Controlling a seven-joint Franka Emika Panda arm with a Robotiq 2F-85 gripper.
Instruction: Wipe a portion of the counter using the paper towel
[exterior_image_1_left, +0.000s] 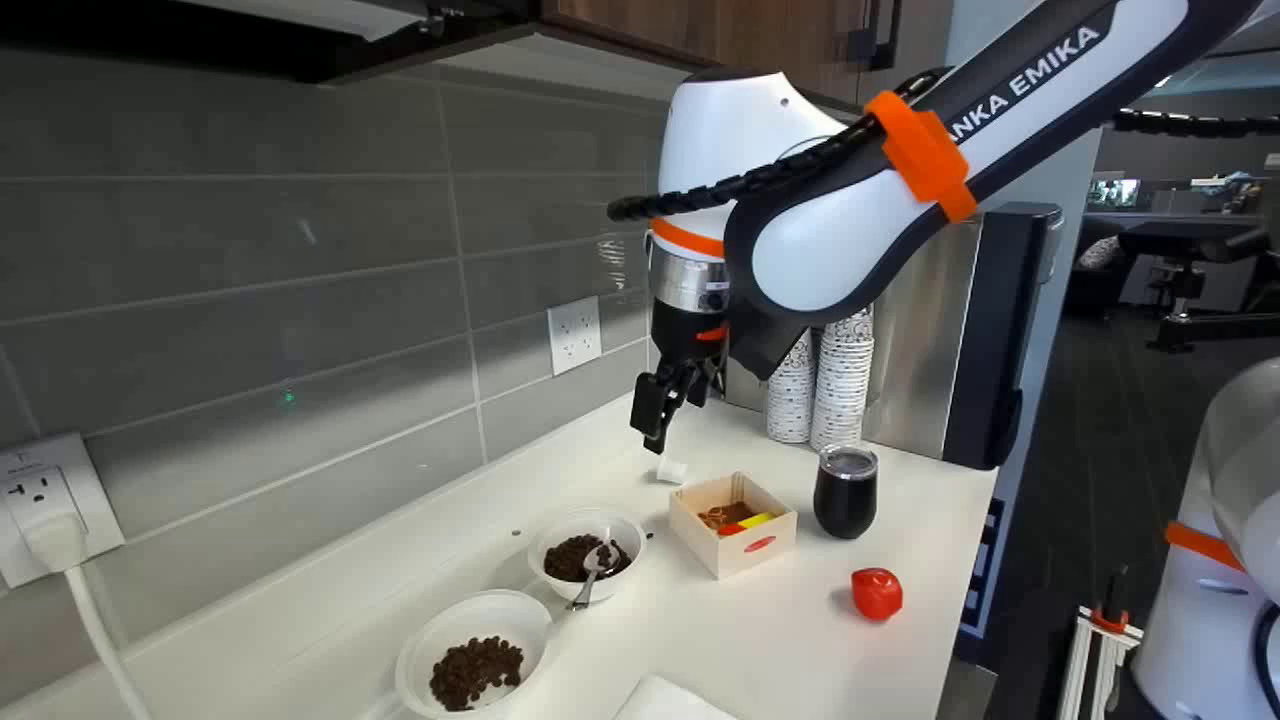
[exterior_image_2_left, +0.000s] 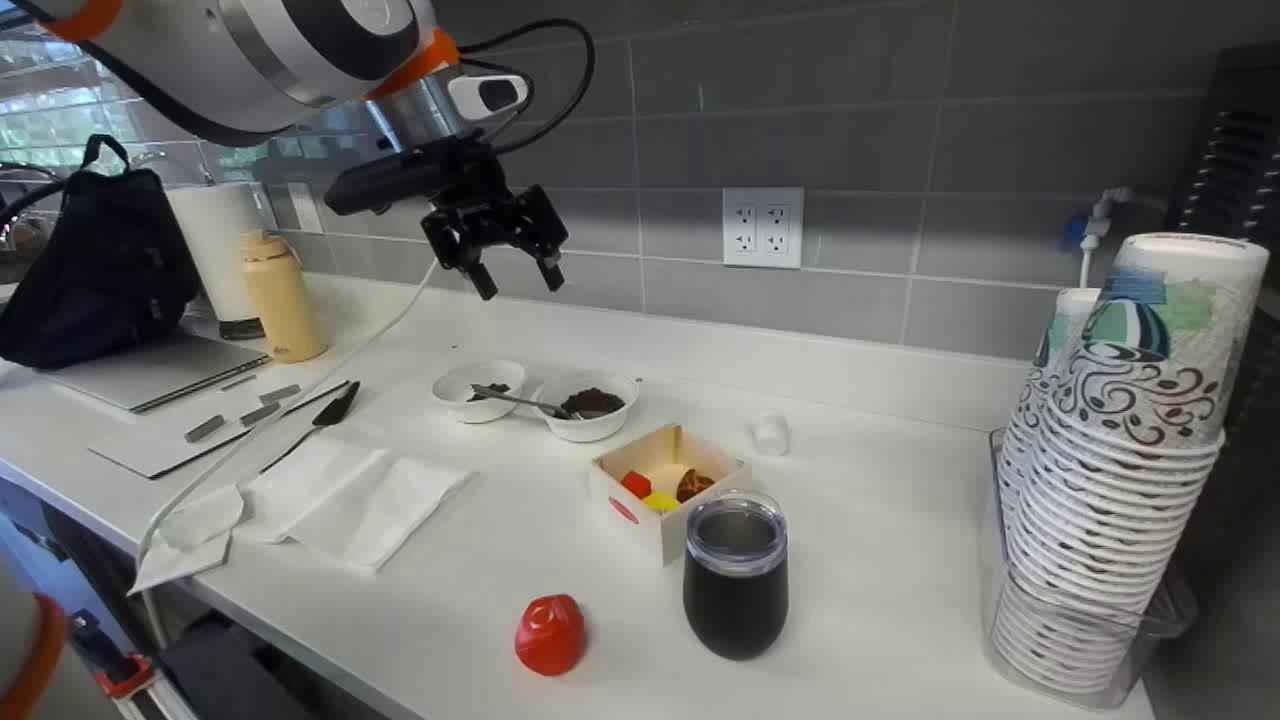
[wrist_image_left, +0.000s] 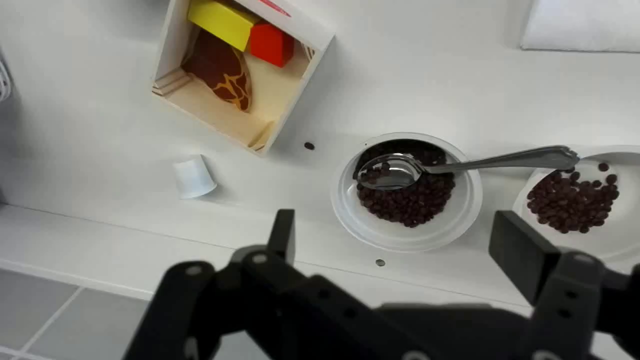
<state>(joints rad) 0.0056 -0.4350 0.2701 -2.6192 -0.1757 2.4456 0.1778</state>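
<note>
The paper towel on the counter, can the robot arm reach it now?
Probably yes: the open fingers hold nothing, and most of the paper towel looks uncovered. They hang off to one side, so they would have to move across and down, minding the white cable that seems to cross one end.

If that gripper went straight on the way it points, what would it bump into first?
Most likely the fuller bowl: the open gripper slants down toward it in both exterior views. Depth is hard to judge, so it might touch the spoon or dark bits before the bowl itself.
</note>
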